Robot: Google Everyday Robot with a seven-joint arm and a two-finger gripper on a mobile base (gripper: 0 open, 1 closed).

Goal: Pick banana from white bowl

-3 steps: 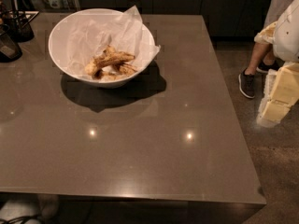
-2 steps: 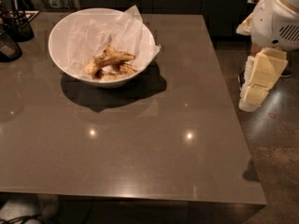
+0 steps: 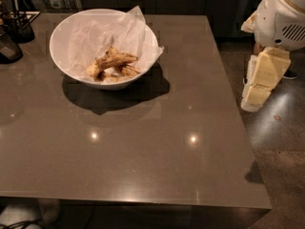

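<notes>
Far left, on the grey surface [image 3: 143, 151]: dark container [image 3: 8, 49] cut off by the frame edge. Dark holder [image 3: 20, 27] just behind it, thin items sticking up.

Back-left of centre: bowl [image 3: 57, 37], white, round, deep, upright on the surface, well apart from both dark items. Lined with crumpled white paper [image 3: 131, 30]; one corner up above the back rim, another draped over the right rim.

Inside the bowl, on the paper, low and slightly right of middle: banana [image 3: 114, 59], brown-speckled dull yellow, lying roughly left-right, right end angled up. Smaller brownish pieces [image 3: 123, 72] just in front of it, touching or nearly touching; cannot tell which. Nothing gripping the banana.

Middle and right of the surface: only ceiling-light reflections and the bowl's shadow.

Far right, past the surface's right edge, over the dark floor [image 3: 281, 142]: white arm [image 3: 281, 18] with the cream end effector [image 3: 257, 87] hanging down from it. Well apart from bowl and banana, touching neither. Open. Nothing seen in it.
</notes>
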